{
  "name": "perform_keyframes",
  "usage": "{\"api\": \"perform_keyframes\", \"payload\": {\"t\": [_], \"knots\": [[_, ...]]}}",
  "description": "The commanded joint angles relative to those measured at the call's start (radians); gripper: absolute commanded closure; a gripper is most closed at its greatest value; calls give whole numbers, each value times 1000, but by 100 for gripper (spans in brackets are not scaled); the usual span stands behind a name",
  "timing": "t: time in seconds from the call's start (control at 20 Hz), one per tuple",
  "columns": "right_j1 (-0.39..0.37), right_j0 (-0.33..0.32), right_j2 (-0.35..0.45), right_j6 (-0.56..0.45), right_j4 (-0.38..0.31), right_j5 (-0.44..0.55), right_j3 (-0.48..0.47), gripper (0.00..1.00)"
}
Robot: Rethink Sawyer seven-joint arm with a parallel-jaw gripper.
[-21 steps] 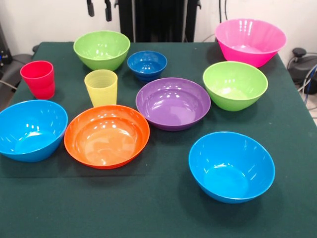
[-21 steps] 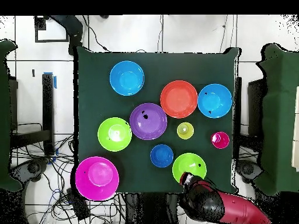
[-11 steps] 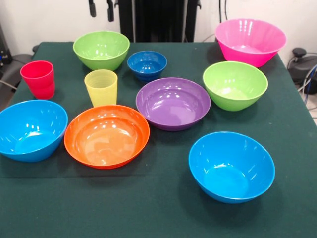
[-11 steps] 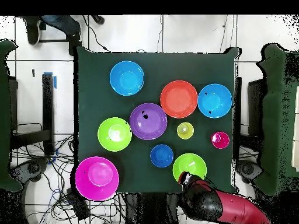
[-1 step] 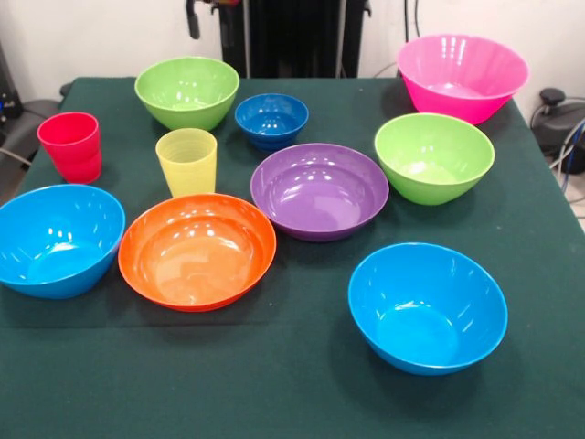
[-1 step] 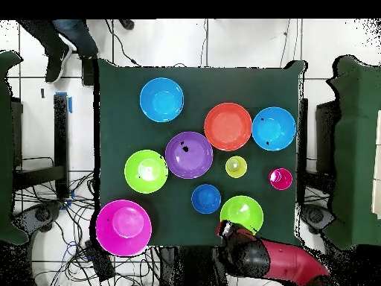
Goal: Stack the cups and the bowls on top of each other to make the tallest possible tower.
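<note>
Green-clothed table: I find all eight bowls and both cups standing apart, nothing stacked. Pincer sits at the far edge; I cannot tell its opening.

You see only one dark tip of the end effector, cut by the top edge; its grip state is unreadable. A person's legs are cropped overhead.
</note>
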Motion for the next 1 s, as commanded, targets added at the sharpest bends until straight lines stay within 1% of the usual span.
{"api": "perform_keyframes", "payload": {"t": [0.05,0.35,0.55,0.8,0.85,0.9,0.95,1.0], "knots": [[133,104,-11,137,-16,-114,-40,0],[204,145,-70,125,-35,-183,-73,0],[228,153,-98,102,-40,-197,-91,0],[208,158,-107,74,-35,-178,-101,0],[201,153,-101,58,-44,-170,-103,0],[189,140,-83,25,-61,-147,-106,0],[176,122,-64,-4,-64,-103,-103,0],[166,90,-29,-44,-75,-66,-101,0]]}}
